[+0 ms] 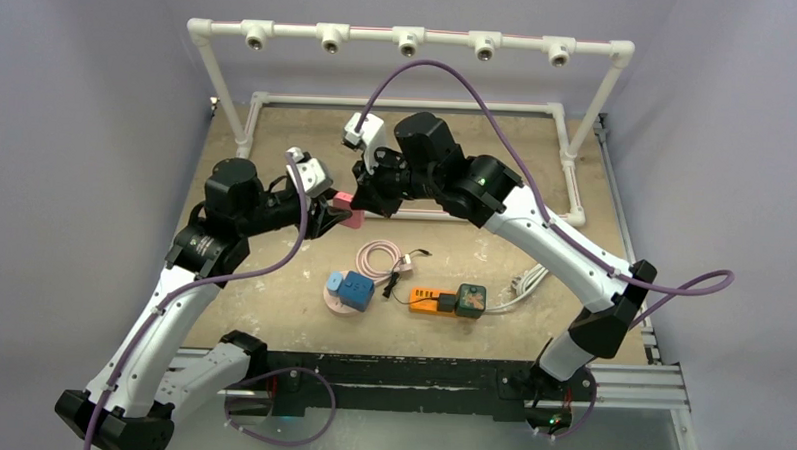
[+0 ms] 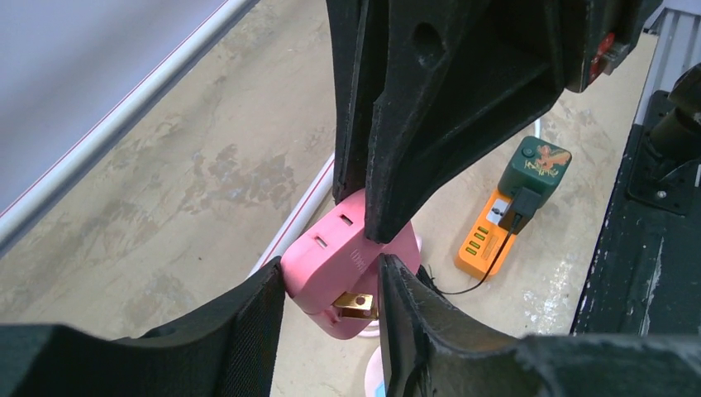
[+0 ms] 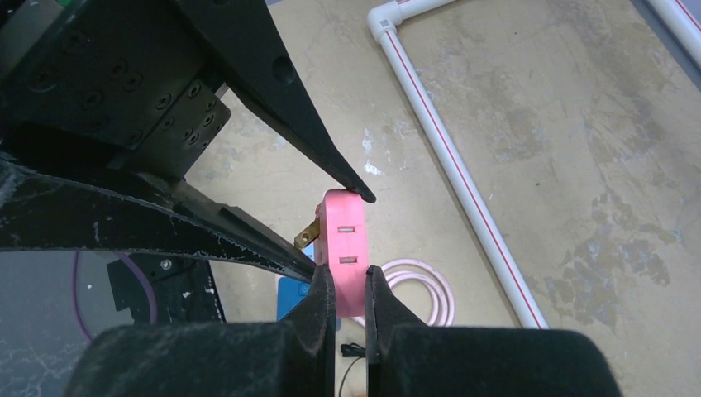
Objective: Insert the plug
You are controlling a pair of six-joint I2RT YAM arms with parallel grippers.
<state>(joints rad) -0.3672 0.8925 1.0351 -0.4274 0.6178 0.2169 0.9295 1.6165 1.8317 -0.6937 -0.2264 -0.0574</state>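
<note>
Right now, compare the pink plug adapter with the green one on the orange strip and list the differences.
The pink adapter is held off the table, pinched by the right gripper; the green adapter sits on the orange power strip. The pink adapter shows a brass prong; the green adapter's prongs are hidden. The pink adapter's face has slots; the green adapter's top bears a reddish picture. Both are blocky adapters.

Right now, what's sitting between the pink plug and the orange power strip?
In the top view, a coiled pink cable lies between the pink plug and the orange power strip.
</note>
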